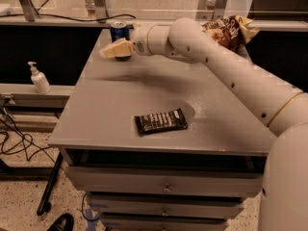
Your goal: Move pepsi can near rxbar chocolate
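pepsi can point(119, 31): upright, far-left corner of table point(115, 100), label hidden | gripper point(114, 50): low before the can, overlapping it; grip cannot be told | rxbar chocolate point(160, 121): flat near front edge, well apart, white lettering unreadable | chip bag point(230, 30): far right

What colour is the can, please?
The can is dark blue, silver-topped, in the camera view; the gripper sits before it.

A: What finishes do you see?
B: I see a matt grey table point(103, 112), a glossy black wrapper on the rxbar chocolate point(160, 121), shiny metal on the pepsi can point(118, 31), and my gripper point(115, 50), smooth cream plastic, right in front of that can.
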{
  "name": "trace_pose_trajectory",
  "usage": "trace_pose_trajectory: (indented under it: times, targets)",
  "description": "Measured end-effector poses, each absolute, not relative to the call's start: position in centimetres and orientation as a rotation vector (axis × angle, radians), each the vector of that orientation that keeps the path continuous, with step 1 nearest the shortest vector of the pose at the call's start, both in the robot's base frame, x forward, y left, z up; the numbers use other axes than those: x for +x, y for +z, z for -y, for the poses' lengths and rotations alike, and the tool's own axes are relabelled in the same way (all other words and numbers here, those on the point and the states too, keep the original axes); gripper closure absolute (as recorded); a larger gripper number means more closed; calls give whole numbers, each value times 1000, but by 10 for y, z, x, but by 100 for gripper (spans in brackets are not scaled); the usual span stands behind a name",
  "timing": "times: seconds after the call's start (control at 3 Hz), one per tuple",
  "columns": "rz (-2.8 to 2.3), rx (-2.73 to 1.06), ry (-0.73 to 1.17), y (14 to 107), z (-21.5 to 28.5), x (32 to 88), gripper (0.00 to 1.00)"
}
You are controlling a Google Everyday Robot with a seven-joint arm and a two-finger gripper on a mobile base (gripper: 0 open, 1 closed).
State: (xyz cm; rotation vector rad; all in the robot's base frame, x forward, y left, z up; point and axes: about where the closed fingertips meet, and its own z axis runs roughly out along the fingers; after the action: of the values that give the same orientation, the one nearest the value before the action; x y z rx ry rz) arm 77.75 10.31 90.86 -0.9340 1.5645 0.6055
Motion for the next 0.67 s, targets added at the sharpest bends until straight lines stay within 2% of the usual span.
trace_pose_trajectory:
  times: [0.33,0.67]
  targets:
    - [-1569,-941,556,895,-110,806,0]
    - [-1584,-923,529,886,-117,824,16]
